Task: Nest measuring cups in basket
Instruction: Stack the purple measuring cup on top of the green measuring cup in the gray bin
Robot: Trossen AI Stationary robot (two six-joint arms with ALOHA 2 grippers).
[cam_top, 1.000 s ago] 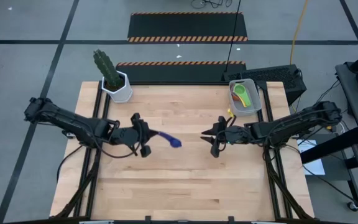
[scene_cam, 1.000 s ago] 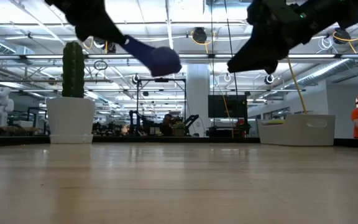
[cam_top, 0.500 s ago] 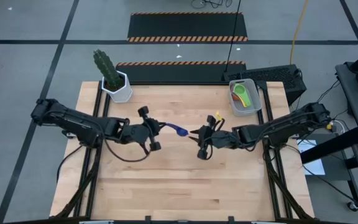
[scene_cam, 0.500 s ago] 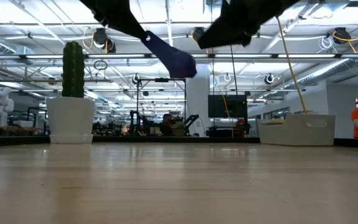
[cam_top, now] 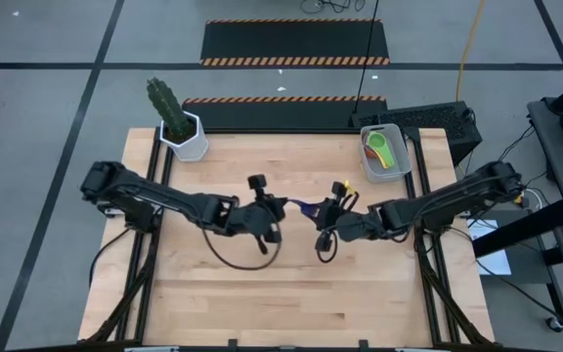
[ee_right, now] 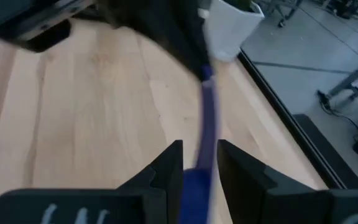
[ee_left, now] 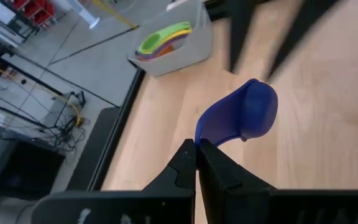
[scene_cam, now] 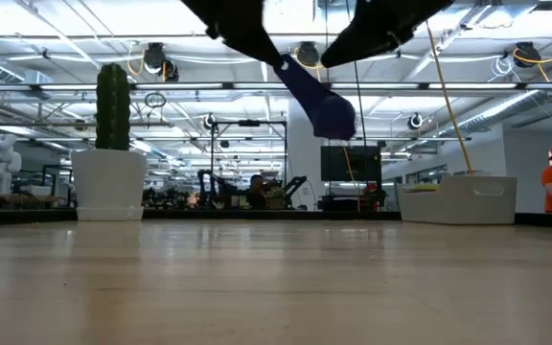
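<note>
A small dark blue plastic measuring cup (ee_left: 240,116) is held by its flat handle in the closed left gripper (ee_left: 196,151), raised above mid-table. The right gripper (ee_right: 197,158) is spread open close to the cup's bowl end. The light grey-blue rectangular plastic basket (cam_top: 400,165), holding nested cups, is at the far right.

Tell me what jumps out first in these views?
The two grippers meet in mid-air over the table's middle: the left gripper holds the dark blue cup by its handle, and the right gripper has its open fingers close to that cup. At the far right corner, the basket already holds nested cups, green on top.
</note>
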